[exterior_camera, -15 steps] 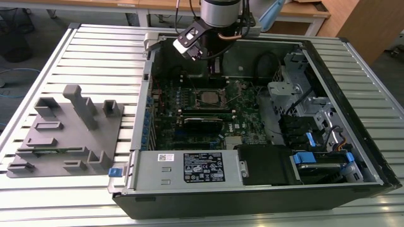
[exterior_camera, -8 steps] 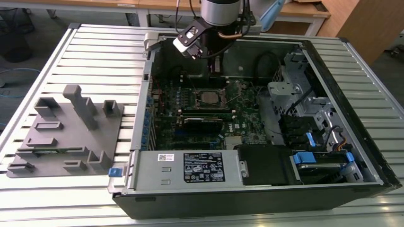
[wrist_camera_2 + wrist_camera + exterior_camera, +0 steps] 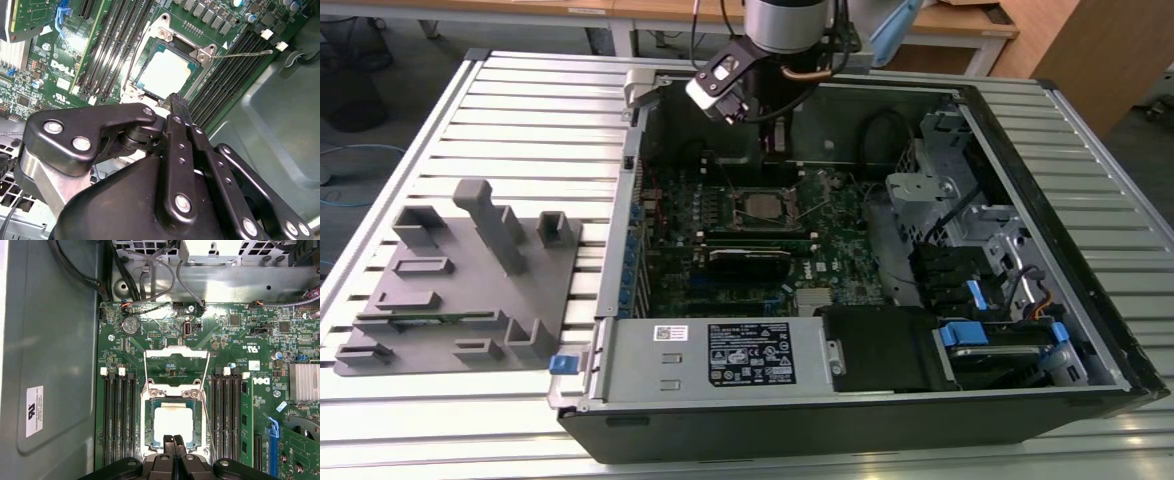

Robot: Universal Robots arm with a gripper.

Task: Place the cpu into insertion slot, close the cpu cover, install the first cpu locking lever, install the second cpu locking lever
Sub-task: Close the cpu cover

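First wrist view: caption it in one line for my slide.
Shut gripper hovers at the edge of the cpu, seated in the insertion slot on the green motherboard.

Exterior view: high, far, over open case (image 3: 854,432). 2 wrist views (looking down): close, share cpu (image 3: 172,422).

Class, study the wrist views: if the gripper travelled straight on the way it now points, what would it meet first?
Probably the near edge of the chip or the metal frame around it, where the gripper points in both wrist views; depth leaves unclear which comes first.
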